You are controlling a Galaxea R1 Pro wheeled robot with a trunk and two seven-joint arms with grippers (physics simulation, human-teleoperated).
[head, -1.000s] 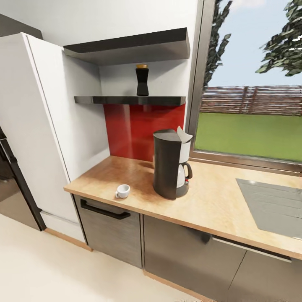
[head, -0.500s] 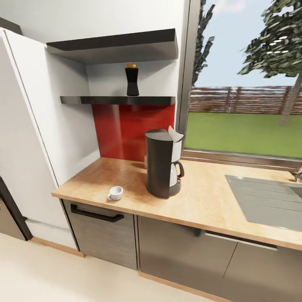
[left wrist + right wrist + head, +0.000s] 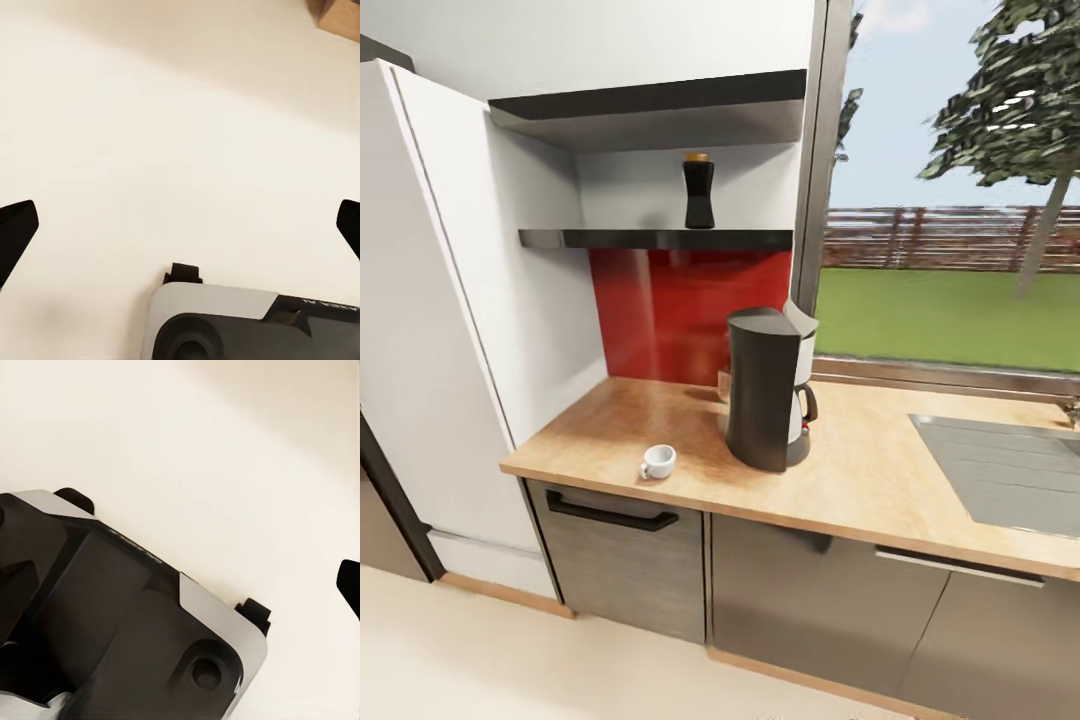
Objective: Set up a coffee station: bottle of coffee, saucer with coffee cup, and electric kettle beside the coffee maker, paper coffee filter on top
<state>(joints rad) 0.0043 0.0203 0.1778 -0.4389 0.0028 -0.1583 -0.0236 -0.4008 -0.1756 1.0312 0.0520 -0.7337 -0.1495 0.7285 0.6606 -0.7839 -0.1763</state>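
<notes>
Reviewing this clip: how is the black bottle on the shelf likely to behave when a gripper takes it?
The bottle stands tall and narrow on the thin shelf, so a sideways nudge could probably tip it. Its waisted middle likely gives fingers a natural seat. The body looks rigid and glossy, so it may be somewhat slippery; its weight cannot be judged.

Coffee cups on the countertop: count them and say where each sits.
1. The coffee cup stands near the kitchen countertop's front edge, left of the coffee maker and apart from it. Others could be hidden behind the machine.

We see the kitchen countertop carrying the coffee maker and coffee cup, the kitchen shelf carrying the bottle of coffee.
</notes>
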